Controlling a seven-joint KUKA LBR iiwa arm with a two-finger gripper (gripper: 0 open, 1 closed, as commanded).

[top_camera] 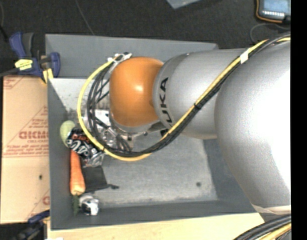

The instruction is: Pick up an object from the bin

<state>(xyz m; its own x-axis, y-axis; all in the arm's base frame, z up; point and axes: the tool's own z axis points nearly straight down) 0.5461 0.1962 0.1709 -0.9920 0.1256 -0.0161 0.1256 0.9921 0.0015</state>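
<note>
The orange cover (136, 91) hides part of the heap (81, 146) in the bin (158, 184).

Left wall: pretty much lined with stuff. A pale green ball (67, 130), a black-and-white patterned thing (79, 145), an orange carrot-shaped piece (76, 174) and a small silver-white bit (88, 204) are strung down it, close together.
Beside the carrot-shaped piece: a flat dark scrap (97, 180) is laid on its right, touching it.
Bin floor (158, 176): the middle and lower right are left bare, so room is found there.
Upper half: blocked by the arm (218, 99) and its orange cover (133, 91), with cables (86, 114) looped around the left side.
Lower-left corner: taken up by the silver-white bit.
</note>
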